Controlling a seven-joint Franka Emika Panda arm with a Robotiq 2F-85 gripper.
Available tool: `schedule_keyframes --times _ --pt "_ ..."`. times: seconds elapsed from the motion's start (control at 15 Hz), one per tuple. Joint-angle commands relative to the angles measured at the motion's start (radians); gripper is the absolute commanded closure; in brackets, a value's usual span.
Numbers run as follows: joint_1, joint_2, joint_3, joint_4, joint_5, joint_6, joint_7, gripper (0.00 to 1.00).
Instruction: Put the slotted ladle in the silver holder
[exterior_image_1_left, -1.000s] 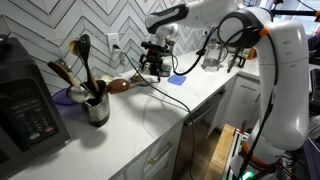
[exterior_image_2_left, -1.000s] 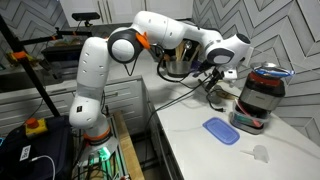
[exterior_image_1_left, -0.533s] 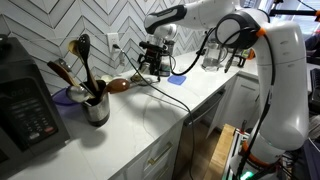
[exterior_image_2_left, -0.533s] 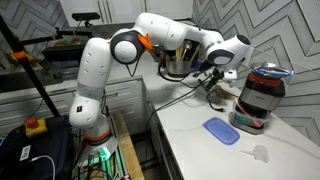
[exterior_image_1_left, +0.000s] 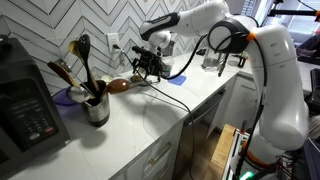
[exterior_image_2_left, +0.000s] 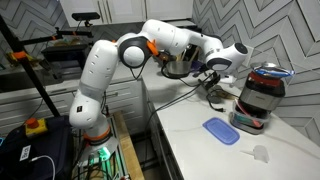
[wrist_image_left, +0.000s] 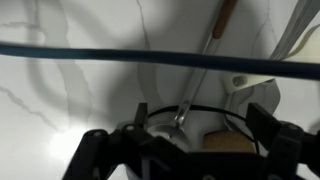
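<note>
Slotted ladle (wrist_image_left: 198, 75): slim handle on white counter (exterior_image_1_left: 150, 125), head unclear | gripper (exterior_image_1_left: 148, 67): above it, fingers spread either side, contact indeterminate | silver holder (exterior_image_1_left: 97, 110): well apart, holding wooden spoons (exterior_image_1_left: 62, 72).

1. Both exterior views are brightly and evenly lit.
2. Soft shadows are cast on the white counter (exterior_image_1_left: 120, 140).
3. In the wrist view, the gripper (wrist_image_left: 180, 148) is shown dark and blurred.
</note>
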Motion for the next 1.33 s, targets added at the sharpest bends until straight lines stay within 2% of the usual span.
schedule_keyframes --times 0.0,0.07,0.2,0.27,0.33,0.47,0.53,0.6,0.67,0.73,0.93,1.0,1.07,1.13,1.27 --pt "-0.001 0.066 0.014 0.058 0.012 -0.007 0.058 0.01" --pt "-0.003 0.080 0.018 0.067 0.016 -0.005 0.068 0.07" --pt "0.000 0.103 0.024 0.078 0.013 -0.005 0.095 0.30" --pt "0.004 0.109 0.026 0.079 0.011 0.005 0.109 0.38" --pt "0.006 0.116 0.028 0.080 0.011 0.008 0.121 0.43" --pt "0.010 0.121 0.032 0.075 0.008 0.007 0.143 0.47" --pt "0.014 0.121 0.033 0.067 0.007 0.021 0.151 0.58" --pt "0.015 0.124 0.035 0.067 0.008 0.028 0.155 0.52" --pt "0.020 0.125 0.031 0.063 0.005 0.044 0.172 0.51" --pt "0.023 0.126 0.029 0.062 0.003 0.055 0.185 0.55" --pt "0.035 0.120 0.014 0.051 -0.021 0.112 0.248 0.50" --pt "0.036 0.122 0.012 0.051 -0.030 0.116 0.267 0.56" --pt "0.040 0.123 0.007 0.053 -0.045 0.116 0.289 0.76" --pt "0.039 0.123 0.008 0.054 -0.049 0.114 0.301 0.77" --pt "0.041 0.124 0.009 0.058 -0.068 0.102 0.320 0.94"
